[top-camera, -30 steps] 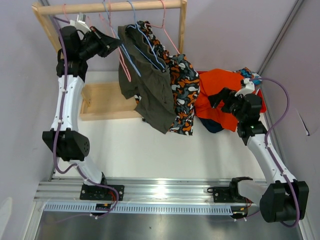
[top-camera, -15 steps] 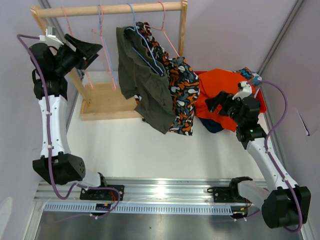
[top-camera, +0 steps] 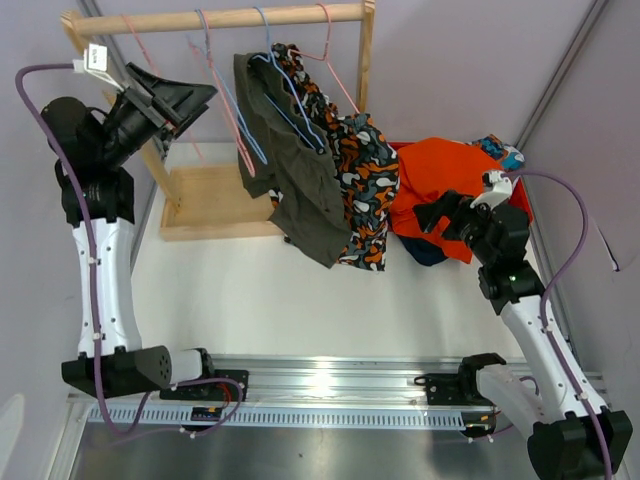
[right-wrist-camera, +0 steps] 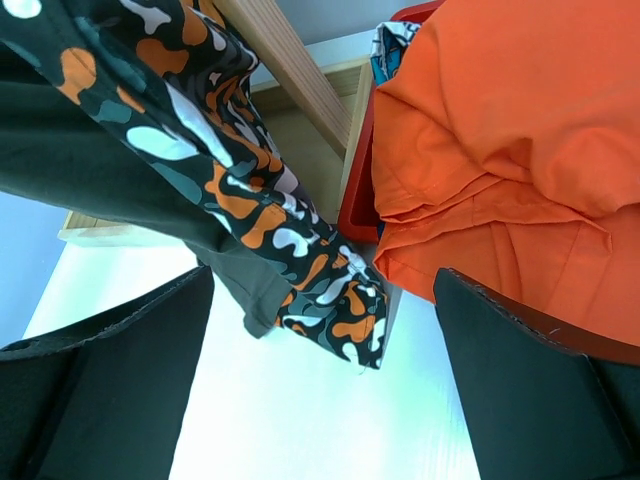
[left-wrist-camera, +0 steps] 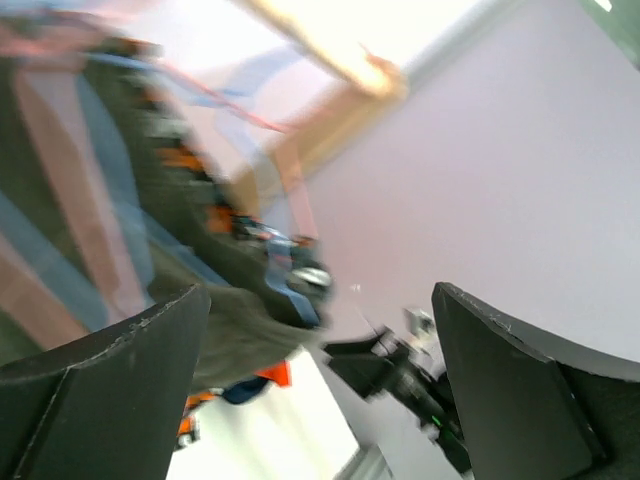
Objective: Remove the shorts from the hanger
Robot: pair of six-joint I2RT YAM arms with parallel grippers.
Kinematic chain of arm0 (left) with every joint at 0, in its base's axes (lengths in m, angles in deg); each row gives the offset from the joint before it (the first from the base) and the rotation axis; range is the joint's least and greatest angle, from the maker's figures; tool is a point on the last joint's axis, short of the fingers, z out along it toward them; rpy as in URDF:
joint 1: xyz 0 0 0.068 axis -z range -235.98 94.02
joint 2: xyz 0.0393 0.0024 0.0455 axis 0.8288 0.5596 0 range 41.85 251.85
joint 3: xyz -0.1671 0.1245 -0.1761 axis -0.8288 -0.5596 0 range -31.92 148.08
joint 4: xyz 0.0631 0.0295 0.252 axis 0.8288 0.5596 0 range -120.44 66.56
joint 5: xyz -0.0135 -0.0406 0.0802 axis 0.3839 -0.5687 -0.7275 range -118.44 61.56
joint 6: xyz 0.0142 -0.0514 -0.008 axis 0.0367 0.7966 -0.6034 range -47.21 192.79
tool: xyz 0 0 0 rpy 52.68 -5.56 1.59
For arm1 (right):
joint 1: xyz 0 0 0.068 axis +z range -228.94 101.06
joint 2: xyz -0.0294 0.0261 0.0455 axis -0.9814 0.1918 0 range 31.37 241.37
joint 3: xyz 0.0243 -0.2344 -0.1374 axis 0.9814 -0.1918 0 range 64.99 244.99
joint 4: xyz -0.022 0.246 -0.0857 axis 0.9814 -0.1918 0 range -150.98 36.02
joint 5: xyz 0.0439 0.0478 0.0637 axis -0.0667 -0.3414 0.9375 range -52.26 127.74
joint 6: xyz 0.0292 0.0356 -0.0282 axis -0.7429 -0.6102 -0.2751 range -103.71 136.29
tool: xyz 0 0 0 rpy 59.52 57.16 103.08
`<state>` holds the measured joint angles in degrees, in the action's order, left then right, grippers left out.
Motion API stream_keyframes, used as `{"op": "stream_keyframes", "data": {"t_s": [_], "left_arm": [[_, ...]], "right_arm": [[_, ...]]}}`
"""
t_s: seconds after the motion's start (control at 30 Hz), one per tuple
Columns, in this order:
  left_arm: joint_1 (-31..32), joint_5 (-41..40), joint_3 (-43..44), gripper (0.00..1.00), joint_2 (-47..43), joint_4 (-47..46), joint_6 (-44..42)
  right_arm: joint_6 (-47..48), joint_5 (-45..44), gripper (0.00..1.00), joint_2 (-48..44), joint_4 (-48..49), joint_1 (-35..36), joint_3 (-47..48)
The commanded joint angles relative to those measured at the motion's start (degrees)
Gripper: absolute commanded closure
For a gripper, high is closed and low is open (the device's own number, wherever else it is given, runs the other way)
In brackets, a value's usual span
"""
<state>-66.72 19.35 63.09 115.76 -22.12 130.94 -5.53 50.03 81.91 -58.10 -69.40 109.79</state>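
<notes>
**Two pairs left on the rail, both sets of fingers free**

The olive shorts (top-camera: 300,190) hang from a blue hanger (top-camera: 268,35) on the wooden rail (top-camera: 230,17) at the far side. Touching them on their right are the blotch-print shorts (top-camera: 365,185), which also hang from the rail. Left of them are bare hangers (top-camera: 232,112) carrying nothing. The orange shorts (top-camera: 440,170) lie crumpled at the far right, spilling over a red tray (right-wrist-camera: 355,200). A navy pair (top-camera: 428,252) shows under their near edge and a teal print pair (top-camera: 500,150) behind them. Three pairs look done and two are still to come off.

The left fingers (top-camera: 190,100) are raised high at the far left, level with the bare hangers and well apart from the olive shorts. They are spread, with nothing between them, though the wrist view is badly blurred. The right fingers (top-camera: 435,210) hover at the near-left edge of the orange pile, spread too and holding nothing. Their camera looks across the counter (top-camera: 280,300) at the hanging hems.

The step in hand appears to be the reach for the next pair. The olive shorts are the likely choice, since they are nearest the left arm. That arm would have to travel right and close on the waistband or the hanger. The cloth then has to be drawn down and clear of the wire, without dragging the blotch-print pair along.
</notes>
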Motion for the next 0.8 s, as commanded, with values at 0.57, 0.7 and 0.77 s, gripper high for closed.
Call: {"op": "stream_keyframes", "data": {"t_s": [0.57,0.7,0.77], "left_arm": [[20.9,-14.9,16.3,0.08,16.3,6.4,-9.9],[22.9,-18.9,22.2,0.09,22.0,10.2,-12.1],[23.6,-20.3,25.1,0.09,24.9,12.0,-13.3]], "right_arm": [[2.1,-2.5,0.01,-5.2,-4.2,1.3,0.2],[2.3,-2.5,0.01,-5.6,-4.3,1.2,-0.1],[2.3,-2.3,0.01,-5.6,-4.1,1.2,-0.1]]}}
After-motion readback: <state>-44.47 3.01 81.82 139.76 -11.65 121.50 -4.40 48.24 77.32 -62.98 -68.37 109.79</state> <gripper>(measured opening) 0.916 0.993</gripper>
